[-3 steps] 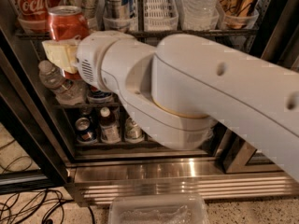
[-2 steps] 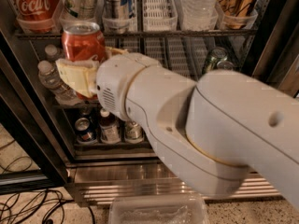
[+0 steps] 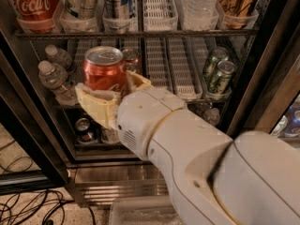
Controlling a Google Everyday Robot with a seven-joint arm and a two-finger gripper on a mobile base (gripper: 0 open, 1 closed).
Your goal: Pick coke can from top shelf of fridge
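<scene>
Since the earlier frame, hand (image 3: 114,91) w/ red aluminium Coca-Cola can (image 3: 104,70) is sitting lower and further right, in front of dark-framed glass-door fridge (image 3: 35,130). Cream fingers (image 3: 93,102) are clamping the upright can's sides. Clear plastic water bottles (image 3: 54,76) are standing just left of hand.

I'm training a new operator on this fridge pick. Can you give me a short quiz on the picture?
1. True or false: the gripper, in front of the fridge shelves, has its jaws shut on the upright coke can.
2. What stands on the right of the shelf behind that can? A) green cans B) milk cartons C) apples
3. Fill in: water bottles stand to the picture's ___ of the held can.
Key: 1 true; 2 A; 3 left.
</scene>
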